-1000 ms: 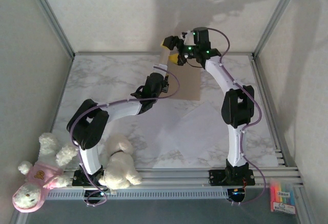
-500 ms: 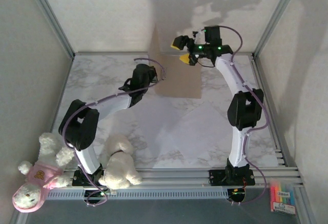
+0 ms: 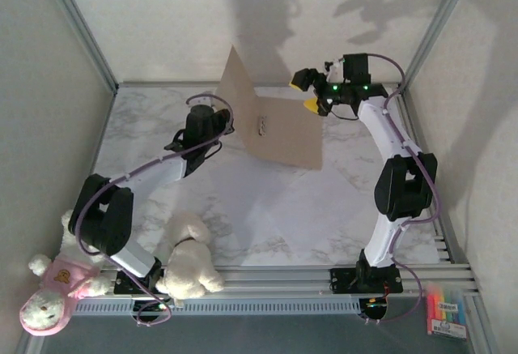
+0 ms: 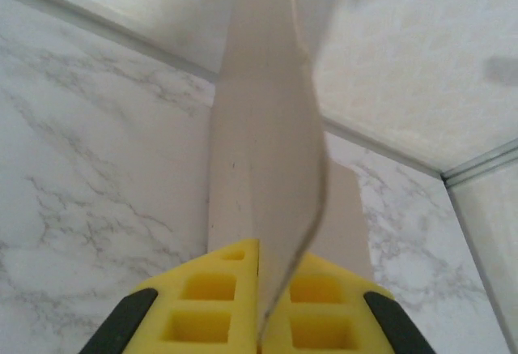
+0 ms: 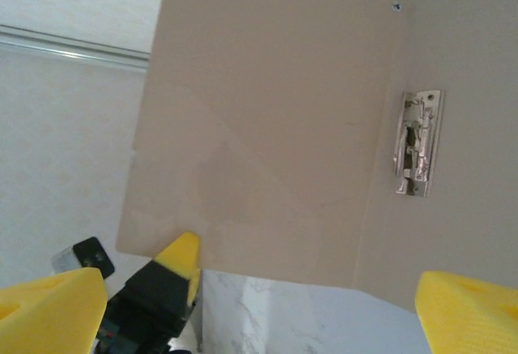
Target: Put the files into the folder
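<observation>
On the pale marble tabletop, the overhead view places the flat tan-brown cardboard folder at the far middle, opened like a book — one cover lies flat, the other stands raised on edge. Nearer the arm bases lie plain white paper sheets, faint against the marble. The left wrist view shows up close the left gripper pinching the raised cover's bowed edge. The right gripper hangs spread wide, apart from the folder. Its camera shows the plain inner board and a small metal clip beside the fold.
</observation>
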